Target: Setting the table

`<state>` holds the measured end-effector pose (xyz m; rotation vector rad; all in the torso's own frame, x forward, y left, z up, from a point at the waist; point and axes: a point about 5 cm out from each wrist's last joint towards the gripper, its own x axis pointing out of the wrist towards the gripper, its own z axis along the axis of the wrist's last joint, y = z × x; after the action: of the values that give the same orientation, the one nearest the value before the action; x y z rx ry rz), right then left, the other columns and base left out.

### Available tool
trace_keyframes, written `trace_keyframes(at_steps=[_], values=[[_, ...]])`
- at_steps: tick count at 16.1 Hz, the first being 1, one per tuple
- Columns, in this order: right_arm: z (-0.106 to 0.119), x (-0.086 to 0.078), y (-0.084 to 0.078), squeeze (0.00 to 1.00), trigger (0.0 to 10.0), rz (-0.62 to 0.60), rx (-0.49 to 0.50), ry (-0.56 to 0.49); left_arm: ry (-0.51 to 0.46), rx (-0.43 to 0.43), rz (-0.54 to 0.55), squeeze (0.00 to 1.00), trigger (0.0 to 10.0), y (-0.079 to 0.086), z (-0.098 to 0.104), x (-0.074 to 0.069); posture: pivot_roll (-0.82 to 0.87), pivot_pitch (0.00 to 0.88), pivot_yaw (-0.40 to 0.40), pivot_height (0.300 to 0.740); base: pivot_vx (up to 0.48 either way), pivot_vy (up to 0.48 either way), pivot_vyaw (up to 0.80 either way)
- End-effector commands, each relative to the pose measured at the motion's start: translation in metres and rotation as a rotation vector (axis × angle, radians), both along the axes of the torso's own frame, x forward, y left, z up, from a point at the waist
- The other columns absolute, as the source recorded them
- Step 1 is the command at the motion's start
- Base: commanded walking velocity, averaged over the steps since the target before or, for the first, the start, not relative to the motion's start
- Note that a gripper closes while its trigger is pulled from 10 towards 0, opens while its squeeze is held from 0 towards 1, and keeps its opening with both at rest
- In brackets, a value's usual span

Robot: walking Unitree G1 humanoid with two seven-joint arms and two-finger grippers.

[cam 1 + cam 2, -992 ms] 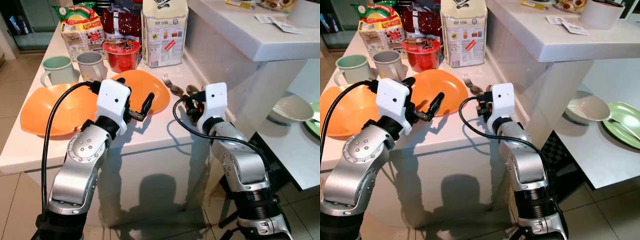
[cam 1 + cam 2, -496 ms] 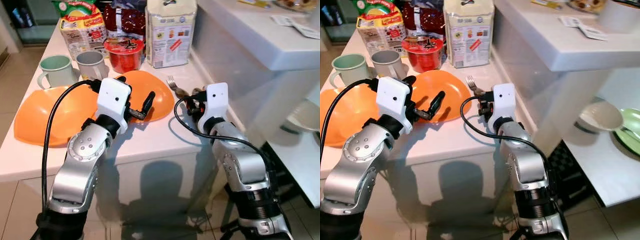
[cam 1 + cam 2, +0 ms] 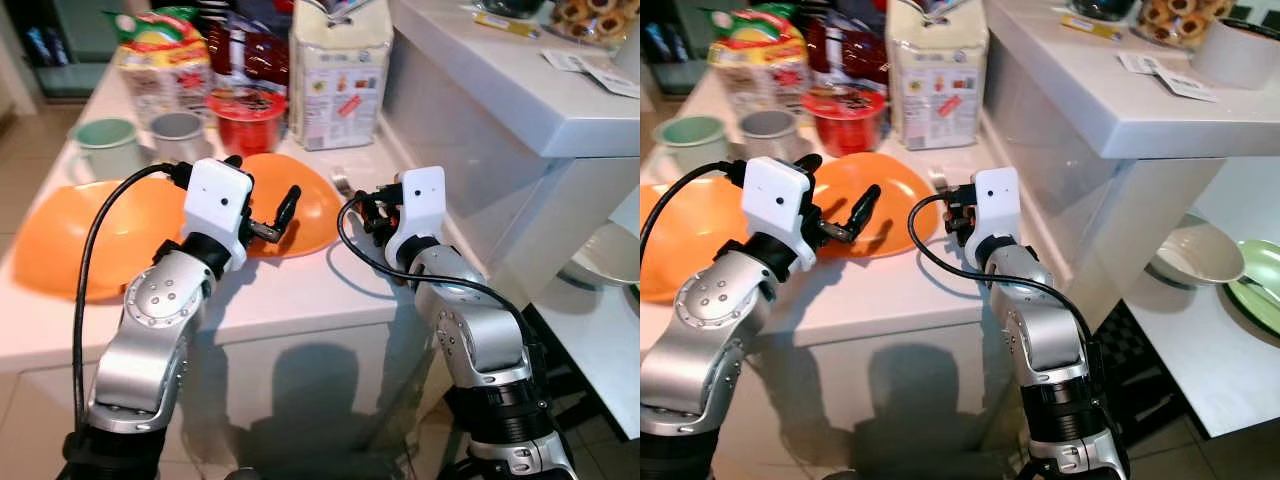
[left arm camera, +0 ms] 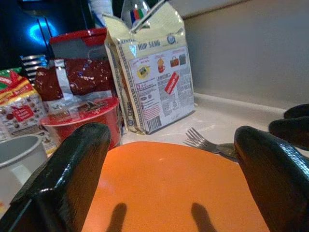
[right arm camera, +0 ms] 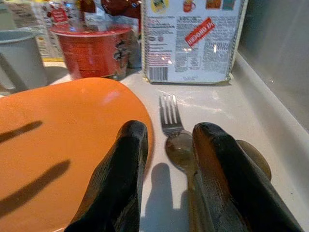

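Right wrist view: we are hovering our part-open right claw over the silver metal fork lying lengthwise straight ahead on the white counter, beside the round orange plastic plate; our left claw is gaping, farther off.

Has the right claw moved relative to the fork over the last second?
Yes. The right claw has advanced toward the fork, closing most of the gap. It now sits open astride the handle, beside the plate.

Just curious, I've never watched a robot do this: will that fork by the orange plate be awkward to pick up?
Probably. The fork looks like thin, stiff metal lying flat, so likely light but slippery. It rests among other cutlery beside the orange plate, right tool hovering above.
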<state>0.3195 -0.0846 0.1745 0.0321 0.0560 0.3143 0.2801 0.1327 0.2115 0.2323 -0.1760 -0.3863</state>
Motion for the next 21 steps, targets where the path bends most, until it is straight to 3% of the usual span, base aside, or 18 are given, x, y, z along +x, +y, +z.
trace_keyframes(at_steps=[1, 5, 6, 7, 11, 21], values=[[0.002, 0.000, -0.007, 0.00, 10.0, -0.023, 0.000, 0.000, -0.014, 0.004, -0.018, 0.00, 10.0, -0.003, 0.003, -0.002, 0.03, 0.000, -0.049, 0.740, 0.000, 0.000, 0.00], [-0.004, 0.001, -0.002, 0.00, 10.0, 0.006, -0.021, 0.060, 0.007, 0.023, -0.050, 0.00, 10.0, -0.006, 0.002, 0.000, 0.03, 0.000, -0.046, 0.740, 0.000, 0.000, 0.00], [-0.004, 0.001, -0.001, 0.19, 10.0, 0.012, -0.014, 0.066, 0.011, 0.028, -0.057, 0.00, 10.0, -0.007, 0.001, 0.000, 0.03, 0.000, -0.045, 0.740, 0.000, 0.000, 0.00], [-0.005, 0.002, 0.000, 1.00, 10.0, -0.008, -0.003, 0.093, 0.017, 0.039, -0.064, 0.00, 10.0, -0.007, 0.000, 0.000, 0.03, 0.000, -0.045, 0.740, 0.000, 0.000, 0.00], [-0.008, 0.013, -0.008, 1.00, 10.0, -0.169, -0.034, 0.190, 0.025, 0.046, -0.071, 0.00, 10.0, -0.007, -0.002, -0.003, 0.03, 0.000, -0.053, 0.740, 0.000, 0.000, 0.00], [-0.007, 0.063, 0.003, 1.00, 10.0, -0.121, -0.012, 0.309, 0.075, 0.073, -0.086, 0.00, 10.0, -0.004, -0.004, -0.028, 0.07, 0.000, -0.090, 0.740, 0.000, 0.000, 0.00]])
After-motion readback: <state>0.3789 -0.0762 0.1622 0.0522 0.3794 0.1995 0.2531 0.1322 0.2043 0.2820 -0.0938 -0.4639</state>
